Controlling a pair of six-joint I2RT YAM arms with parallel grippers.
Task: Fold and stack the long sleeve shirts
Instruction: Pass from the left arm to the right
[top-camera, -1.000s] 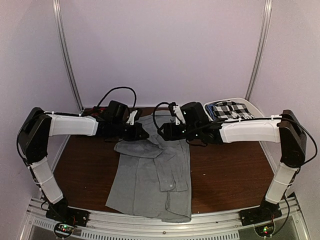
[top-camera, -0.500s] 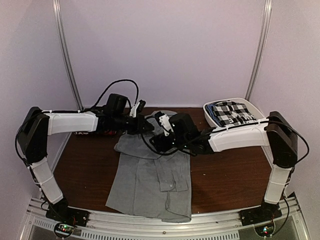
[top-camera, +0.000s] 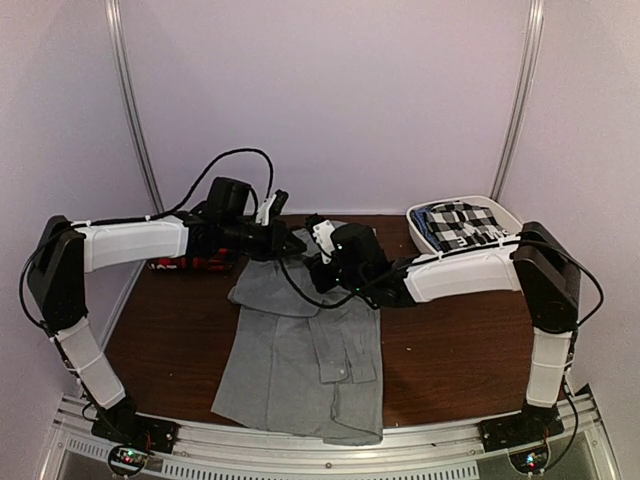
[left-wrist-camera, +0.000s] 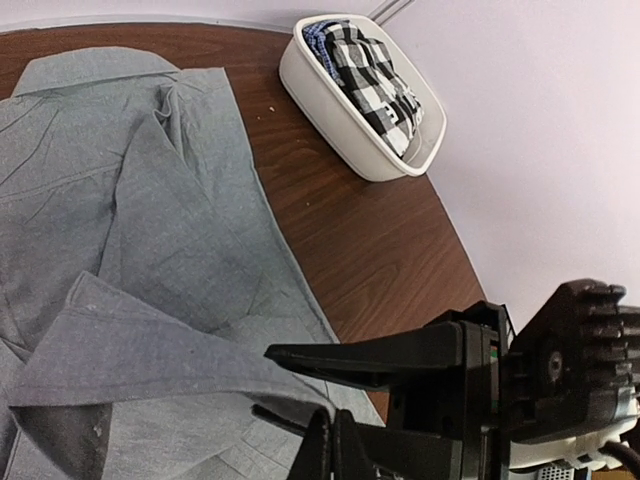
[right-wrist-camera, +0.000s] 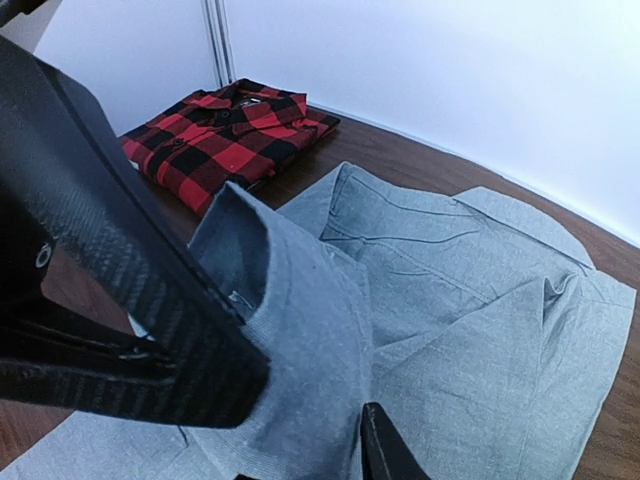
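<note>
1. Hem of the light grey shirt (top-camera: 300, 350) is seen hung slightly over the near edge of the brown table (top-camera: 450, 350); the shirt is spread flat down the middle of the table, collar at the far end.
2. One sleeve is laid down the right part of the shirt front, with its cuff turned toward the near side.
3. Above the far part of the grey shirt, the left gripper (top-camera: 292, 243) is closed tight on a raised fold of the grey cloth, which is lifted off the table.
4. Just right of it, the right gripper (right-wrist-camera: 310, 400) is placed around the same raised fold of the shirt. The cloth lies between the fingers, but whether it is clamped cannot be told.
5. At the far left of the table, the red-and-black plaid shirt (right-wrist-camera: 225, 135) is laid folded, just beside the left edge of the grey shirt.
6. At the far right corner, a white tub (left-wrist-camera: 330, 110) is set apart from the grey shirt, and a black-and-white checked cloth (top-camera: 460, 222) is held inside it.
</note>
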